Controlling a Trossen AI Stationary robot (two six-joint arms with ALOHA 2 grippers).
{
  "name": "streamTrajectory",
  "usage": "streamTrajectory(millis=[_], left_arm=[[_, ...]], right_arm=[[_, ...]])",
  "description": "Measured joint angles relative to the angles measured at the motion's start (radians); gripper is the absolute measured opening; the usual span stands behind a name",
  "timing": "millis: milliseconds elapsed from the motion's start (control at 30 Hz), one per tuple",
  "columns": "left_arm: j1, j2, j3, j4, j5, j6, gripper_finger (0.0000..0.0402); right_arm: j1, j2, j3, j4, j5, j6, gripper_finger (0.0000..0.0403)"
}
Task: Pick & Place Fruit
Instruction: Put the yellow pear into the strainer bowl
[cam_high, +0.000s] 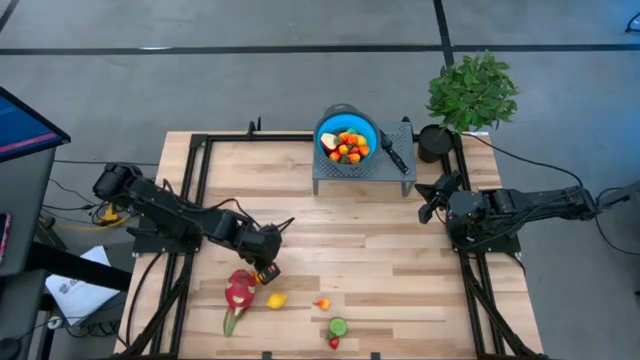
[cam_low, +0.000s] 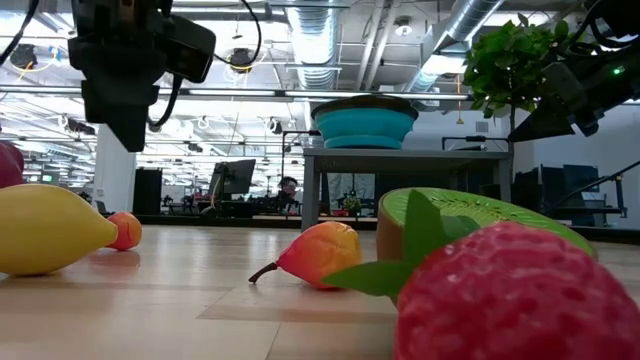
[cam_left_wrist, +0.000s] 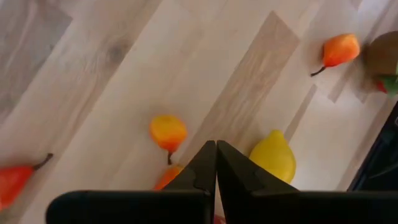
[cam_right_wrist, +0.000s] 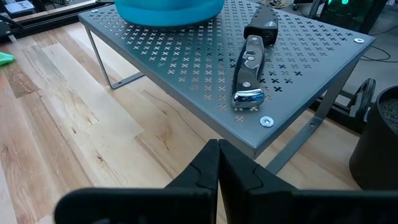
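Observation:
Loose fruit lies on the wooden table near its front edge: a pink dragon fruit (cam_high: 238, 290), a yellow lemon (cam_high: 276, 300) (cam_left_wrist: 273, 157), a small orange pear (cam_high: 322, 303) (cam_left_wrist: 339, 50), a green kiwi half (cam_high: 338, 326) and a strawberry (cam_high: 334, 343). My left gripper (cam_high: 266, 266) (cam_left_wrist: 216, 149) is shut and points steeply down above small orange fruits (cam_left_wrist: 168, 132), just beside the dragon fruit. In the low view it (cam_low: 128, 135) hangs clear of the table. My right gripper (cam_right_wrist: 219, 149) (cam_high: 428, 207) waits shut at the right, near the grey rack.
A blue bowl (cam_high: 372, 127) with several small fruits stands on a grey perforated rack (cam_high: 385, 178) at the table's far middle. A black-handled knife (cam_right_wrist: 249, 68) lies on the rack beside it. A potted plant (cam_high: 470, 90) stands at the far right corner.

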Motion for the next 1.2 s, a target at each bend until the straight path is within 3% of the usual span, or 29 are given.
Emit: streamTrajectory(millis=[1000,1200], left_arm=[[0.006,-0.015,-0.001,0.009,-0.077,0.091,0.0020],[0.007,-0.015,-0.001,-0.001,-0.084,0.059,0.0061]], right_arm=[[0.000,0.000,0.000,0.000,0.000,0.000,0.0000],[0.000,0.000,0.000,0.000,0.000,0.000,0.0000]])
